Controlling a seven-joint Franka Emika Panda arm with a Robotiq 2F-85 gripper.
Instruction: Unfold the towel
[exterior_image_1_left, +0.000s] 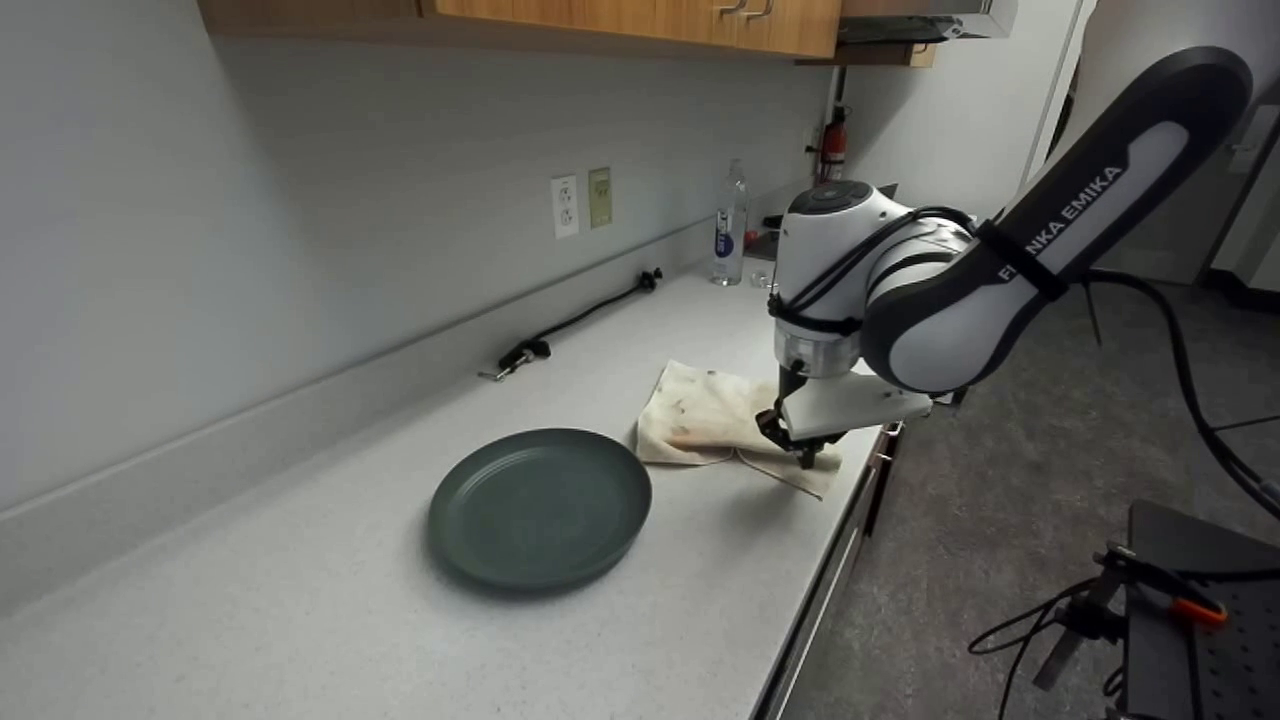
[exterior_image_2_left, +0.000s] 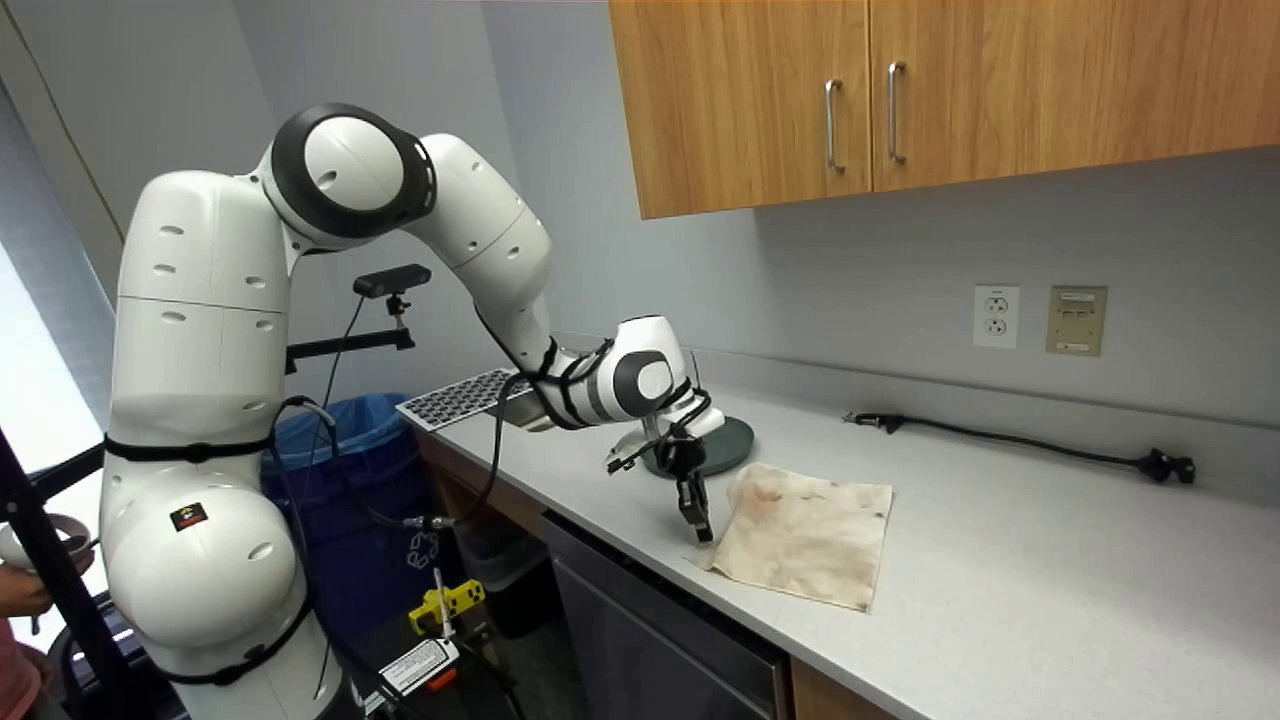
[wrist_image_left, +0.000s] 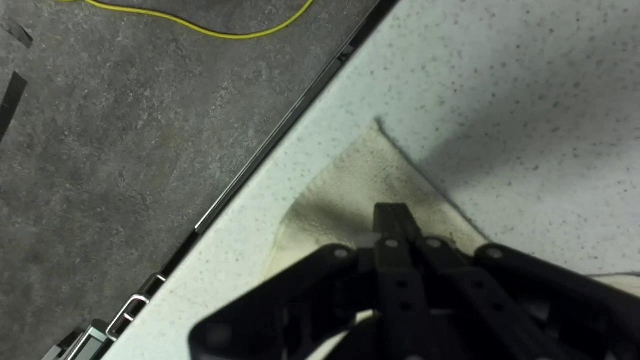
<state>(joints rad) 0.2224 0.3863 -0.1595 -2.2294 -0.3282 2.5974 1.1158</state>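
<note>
A stained cream towel (exterior_image_1_left: 700, 412) lies on the light countertop. In an exterior view, a corner flap sticks out past its near edge toward the counter's front edge. The towel also shows as a flat, roughly square shape (exterior_image_2_left: 810, 535). In the wrist view, one corner of the towel (wrist_image_left: 370, 165) lies flat beyond my fingertips. My gripper (wrist_image_left: 392, 207) is pointed down over this flap, with its fingers together and no cloth visible between them. The gripper is at the towel's near side in both exterior views (exterior_image_1_left: 806, 458) (exterior_image_2_left: 703, 535). Whether the tips touch the cloth is unclear.
A dark green plate (exterior_image_1_left: 540, 508) sits beside the towel. A black cable-like arm with a clamp (exterior_image_1_left: 580, 318) lies along the wall. A clear bottle (exterior_image_1_left: 731, 230) stands farther back. The counter's front edge (wrist_image_left: 280, 132) runs close to the towel's corner. Wooden cabinets (exterior_image_2_left: 950, 95) hang above.
</note>
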